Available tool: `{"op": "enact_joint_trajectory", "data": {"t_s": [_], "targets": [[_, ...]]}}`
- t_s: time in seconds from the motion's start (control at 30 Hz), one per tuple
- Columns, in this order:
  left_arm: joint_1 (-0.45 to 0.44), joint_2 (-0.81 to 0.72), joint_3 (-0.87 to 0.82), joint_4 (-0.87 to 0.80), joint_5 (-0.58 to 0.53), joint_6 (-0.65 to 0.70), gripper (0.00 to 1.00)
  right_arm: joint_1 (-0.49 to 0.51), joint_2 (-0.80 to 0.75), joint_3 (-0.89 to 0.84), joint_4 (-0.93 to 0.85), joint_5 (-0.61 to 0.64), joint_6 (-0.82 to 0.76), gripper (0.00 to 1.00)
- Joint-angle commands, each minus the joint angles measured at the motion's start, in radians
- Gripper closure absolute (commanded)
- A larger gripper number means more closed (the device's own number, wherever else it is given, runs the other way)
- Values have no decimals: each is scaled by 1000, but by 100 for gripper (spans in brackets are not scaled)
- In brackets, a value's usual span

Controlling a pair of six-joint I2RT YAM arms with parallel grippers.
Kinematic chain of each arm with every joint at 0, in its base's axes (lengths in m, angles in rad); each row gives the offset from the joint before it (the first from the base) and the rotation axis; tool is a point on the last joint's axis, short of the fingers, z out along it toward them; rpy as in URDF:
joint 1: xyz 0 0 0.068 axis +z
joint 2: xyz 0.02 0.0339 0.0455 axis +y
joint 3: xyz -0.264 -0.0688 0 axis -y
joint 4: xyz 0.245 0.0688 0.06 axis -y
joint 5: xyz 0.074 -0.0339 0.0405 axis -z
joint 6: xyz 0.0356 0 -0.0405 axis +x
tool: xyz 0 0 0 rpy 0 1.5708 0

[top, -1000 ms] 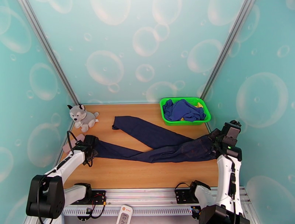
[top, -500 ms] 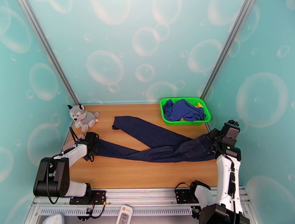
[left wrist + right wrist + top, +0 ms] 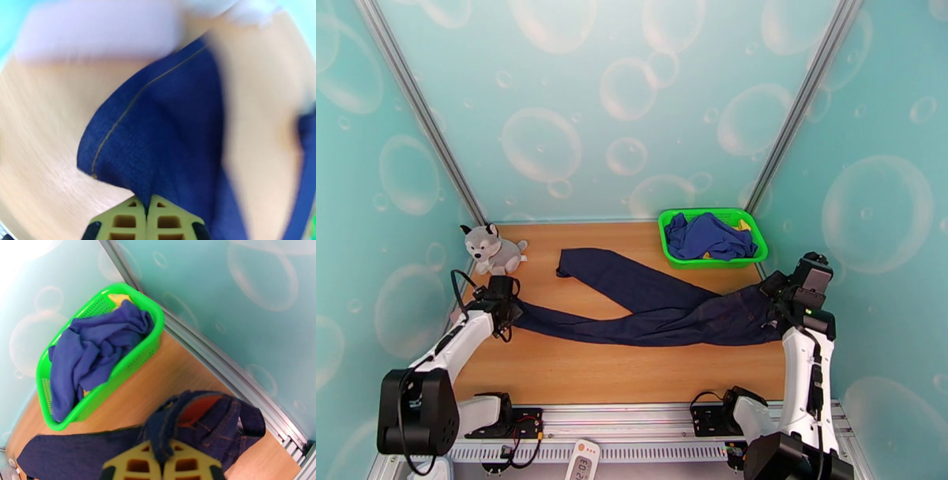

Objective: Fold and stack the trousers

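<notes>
Left hand (image 3: 509,306) is pinching a leg hem (image 3: 118,158), right hand (image 3: 778,292) is gripping the waistband (image 3: 197,413) of the trousers (image 3: 671,316) lying across the table (image 3: 616,371), so lifting both evenly and keeping cloth taut is looking wisest.

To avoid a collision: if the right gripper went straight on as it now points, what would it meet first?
The right gripper, shut on the trousers, would probably meet the bare table first, beside the green basket; depth is unclear.
</notes>
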Motion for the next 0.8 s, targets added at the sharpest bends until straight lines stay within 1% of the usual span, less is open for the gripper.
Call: {"op": "enact_joint_trajectory", "data": {"t_s": [0.0, 0.07, 0.13, 0.17, 0.27, 0.3, 0.4, 0.47, 0.6, 0.67, 0.77], "targets": [[43, -15, 178, -158, -3, 104, 100, -4, 30, 112, 23, -15, -2, 100], [80, -2, 244, -185, -3, 139, 100, -4, 65, 153, 19, -20, 6, 100], [126, 9, 286, -193, 23, 169, 100, -4, 94, 185, 26, -64, 8, 100], [146, 11, 299, -192, 40, 179, 100, -4, 101, 193, 35, -100, 10, 100], [213, 26, 339, -181, 92, 209, 100, -4, 141, 240, 72, -263, -2, 100], [230, 34, 356, -180, 102, 218, 100, -4, 155, 263, 77, -298, 3, 100], [243, 47, 391, -184, 110, 232, 100, -3, 182, 326, 83, -373, 20, 100], [243, 38, 377, -179, 133, 236, 100, -4, 182, 339, 97, -384, 53, 100], [243, -14, 269, -138, 161, 226, 100, -4, 171, 327, 119, -431, 101, 100], [243, -32, 227, -124, 166, 226, 100, -4, 165, 326, 81, -420, 100, 100], [246, -55, 205, -112, 152, 230, 100, -4, 156, 322, -9, -353, 77, 100]]}}
